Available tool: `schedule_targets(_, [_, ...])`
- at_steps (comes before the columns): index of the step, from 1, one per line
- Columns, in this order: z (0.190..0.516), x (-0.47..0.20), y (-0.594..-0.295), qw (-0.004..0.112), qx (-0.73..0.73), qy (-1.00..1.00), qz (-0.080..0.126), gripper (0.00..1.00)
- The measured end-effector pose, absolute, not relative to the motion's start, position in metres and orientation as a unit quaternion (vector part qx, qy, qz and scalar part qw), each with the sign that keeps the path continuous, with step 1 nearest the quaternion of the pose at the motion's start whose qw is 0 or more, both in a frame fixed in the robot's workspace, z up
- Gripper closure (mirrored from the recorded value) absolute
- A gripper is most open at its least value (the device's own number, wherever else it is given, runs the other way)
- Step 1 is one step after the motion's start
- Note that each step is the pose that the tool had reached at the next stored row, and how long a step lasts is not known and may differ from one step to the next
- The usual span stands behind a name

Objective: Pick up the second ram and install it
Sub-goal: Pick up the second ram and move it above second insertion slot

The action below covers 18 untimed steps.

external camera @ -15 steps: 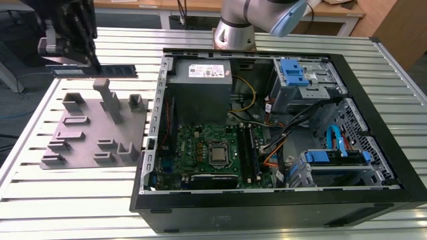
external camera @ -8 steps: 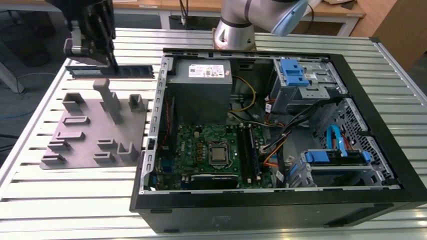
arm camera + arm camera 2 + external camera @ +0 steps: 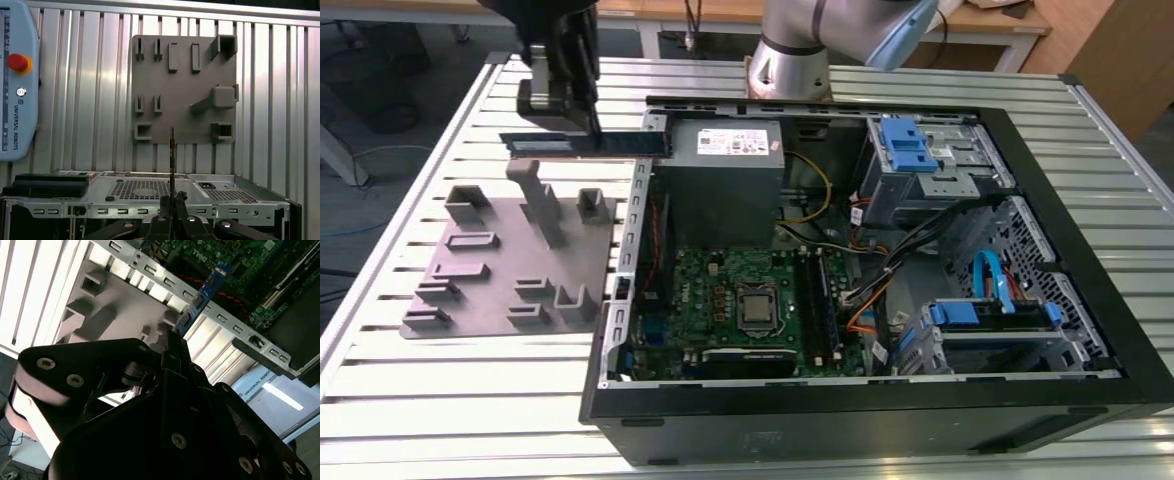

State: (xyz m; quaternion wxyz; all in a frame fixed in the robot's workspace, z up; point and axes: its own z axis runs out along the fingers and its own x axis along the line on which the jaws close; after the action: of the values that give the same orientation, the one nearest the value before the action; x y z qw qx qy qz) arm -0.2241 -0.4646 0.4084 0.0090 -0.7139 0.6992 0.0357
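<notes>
STATUS: gripper (image 3: 564, 128) clamped on the second ram (image 3: 624, 143) | POSITION: stick held level above the grey fixture plate (image 3: 474, 275), clear of its blocks | HANDLING: judged light, stiff, thin, fragile; edge contacts vulnerable | HOLD: judged best pinched across the flat faces, away from contacts.

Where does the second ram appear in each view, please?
Exterior view: second ram held level in the jaws, near the grey fixture plate.
Second wrist view: second ram juts from the jaws, past the grey fixture plate.
First wrist view: edge-on line from the jaws, tip over that plate.
Shared landmark: the grey fixture plate.
</notes>
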Motion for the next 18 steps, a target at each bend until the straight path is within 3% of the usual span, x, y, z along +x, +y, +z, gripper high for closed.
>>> schedule_targets(18, [0.408, -0.142, -0.465, 0.008, -0.714, 0.699, 0.037, 0.86])
